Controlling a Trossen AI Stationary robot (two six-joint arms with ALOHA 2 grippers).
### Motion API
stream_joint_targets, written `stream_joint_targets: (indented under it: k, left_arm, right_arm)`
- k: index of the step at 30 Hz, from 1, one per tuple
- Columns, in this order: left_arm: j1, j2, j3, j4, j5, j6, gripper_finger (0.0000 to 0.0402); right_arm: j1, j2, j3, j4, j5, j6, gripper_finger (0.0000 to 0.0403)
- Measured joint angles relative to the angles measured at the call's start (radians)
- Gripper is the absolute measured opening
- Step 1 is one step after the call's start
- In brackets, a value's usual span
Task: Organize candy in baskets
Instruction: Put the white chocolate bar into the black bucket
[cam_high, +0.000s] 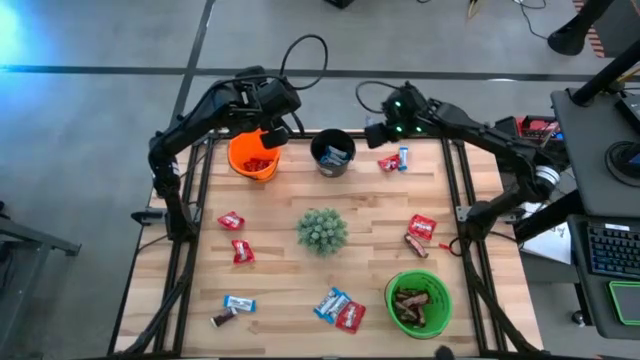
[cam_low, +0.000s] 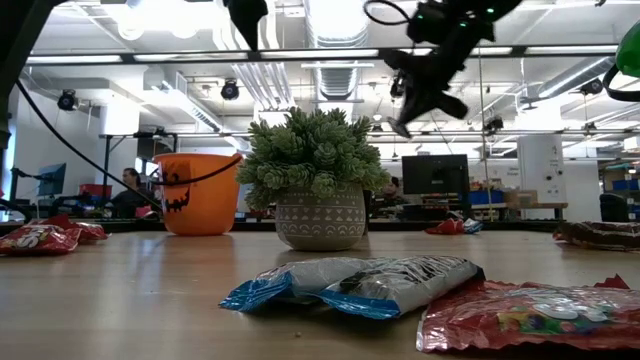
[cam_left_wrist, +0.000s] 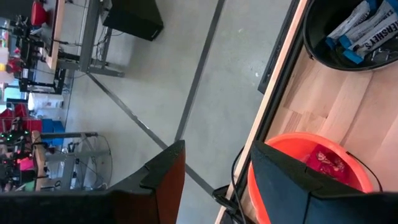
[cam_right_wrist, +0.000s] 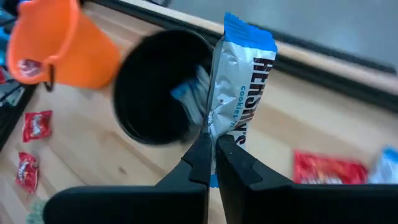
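Note:
My right gripper (cam_right_wrist: 214, 158) is shut on a blue-and-silver candy bar (cam_right_wrist: 239, 87), up in the air beside the black basket (cam_right_wrist: 155, 93), which holds more blue-and-silver candy. In the high view this gripper (cam_high: 376, 133) hangs over the table's far edge, right of the black basket (cam_high: 333, 152). My left gripper (cam_left_wrist: 214, 180) is open with nothing between its fingers, over the far rim of the orange basket (cam_left_wrist: 311, 168), which has red candy inside. The green basket (cam_high: 418, 300) with brown candy stands on the table at the near right. My right gripper pinches the bar's near end (cam_right_wrist: 214, 127) between its two fingertips. The fingers slant down from the table's right side, and the bar runs on past them lengthwise. The bar is lifted clear of the table, its free end (cam_right_wrist: 249, 31) sticking out beyond the fingertips.
A spiky potted plant (cam_high: 322, 231) stands mid-table. Loose candy lies around it: red pieces (cam_high: 236, 236) at the left, red and brown (cam_high: 419, 235) at the right, blue and red (cam_high: 340, 308) near the front, a red and a blue piece (cam_high: 394, 160) at the far edge.

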Motion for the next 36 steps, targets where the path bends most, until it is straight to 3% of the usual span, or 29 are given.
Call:
stream_joint_targets:
  k: [8, 15, 29, 36]
  left_arm:
    - [0.019, -0.011, 0.0, 0.0, 0.0, 0.0, 0.0166]
    - [0.038, -0.015, 0.0, 0.0, 0.0, 0.0, 0.0166]
    - [0.062, -0.016, 0.0, 0.0, -0.003, 0.027, 0.0166]
    - [0.061, -0.015, 0.0, 0.0, -0.143, 0.021, 0.0166]
  right_arm:
    - [0.033, 0.183, 0.195, -0.055, -0.004, -0.085, 0.0008]
    - [0.063, 0.289, 0.265, -0.055, -0.086, -0.135, 0.0008]
    - [0.115, 0.426, 0.374, -0.069, -0.113, -0.217, 0.0011]
    - [0.114, 0.425, 0.435, -0.115, -0.101, -0.277, 0.0059]
